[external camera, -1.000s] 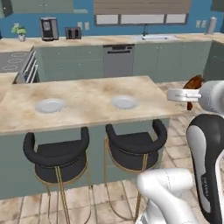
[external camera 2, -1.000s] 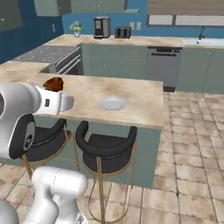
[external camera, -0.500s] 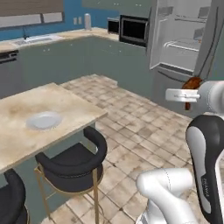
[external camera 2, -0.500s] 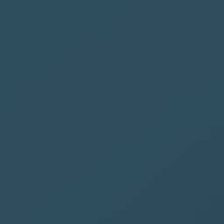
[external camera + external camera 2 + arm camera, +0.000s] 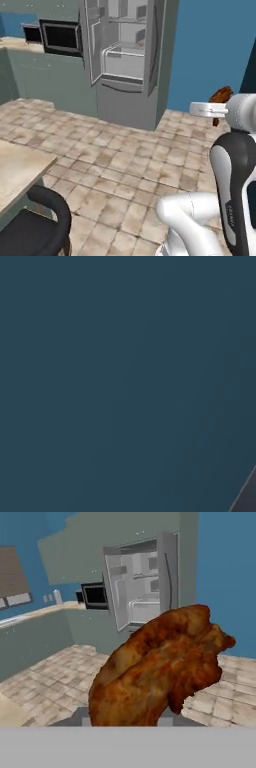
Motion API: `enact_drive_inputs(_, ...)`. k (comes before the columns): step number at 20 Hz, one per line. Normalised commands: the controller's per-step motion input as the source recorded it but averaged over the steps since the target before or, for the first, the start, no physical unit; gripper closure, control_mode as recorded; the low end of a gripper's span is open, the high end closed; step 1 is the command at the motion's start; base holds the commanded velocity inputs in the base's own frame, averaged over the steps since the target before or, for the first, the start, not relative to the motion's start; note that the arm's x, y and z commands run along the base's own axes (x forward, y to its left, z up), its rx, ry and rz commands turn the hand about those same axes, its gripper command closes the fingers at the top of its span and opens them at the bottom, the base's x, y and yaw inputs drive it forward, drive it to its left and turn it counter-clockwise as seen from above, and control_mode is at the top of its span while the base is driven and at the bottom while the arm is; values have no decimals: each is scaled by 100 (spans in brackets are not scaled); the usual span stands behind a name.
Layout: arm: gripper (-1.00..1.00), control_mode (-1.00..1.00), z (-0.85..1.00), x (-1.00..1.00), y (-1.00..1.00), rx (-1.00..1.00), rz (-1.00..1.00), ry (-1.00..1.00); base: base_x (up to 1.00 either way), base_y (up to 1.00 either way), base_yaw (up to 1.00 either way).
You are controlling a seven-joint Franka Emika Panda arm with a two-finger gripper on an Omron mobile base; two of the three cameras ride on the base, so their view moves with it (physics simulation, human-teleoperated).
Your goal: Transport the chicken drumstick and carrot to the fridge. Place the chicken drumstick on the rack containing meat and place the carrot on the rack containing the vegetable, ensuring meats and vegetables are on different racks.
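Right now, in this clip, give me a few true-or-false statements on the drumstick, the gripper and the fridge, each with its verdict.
1. The reddish-brown cooked chicken drumstick is held in the gripper. True.
2. The tall grey-steel fridge has its doors shut. False: a door stands open, showing pale shelves.
3. The drumstick lies on a fridge shelf. False: it is carried clear of the fridge, over the tiled floor.
4. A black-fronted microwave stands beside the fridge. True.
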Motion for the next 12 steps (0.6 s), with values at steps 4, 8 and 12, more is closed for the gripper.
enact_drive_inputs(4,100,100,0,0,0,0,0,0,100,0,-22)
enact_drive_inputs(8,100,100,0,0,0,0,0,0,100,3,-16)
enact_drive_inputs(12,100,100,0,0,0,0,0,0,100,0,-10)
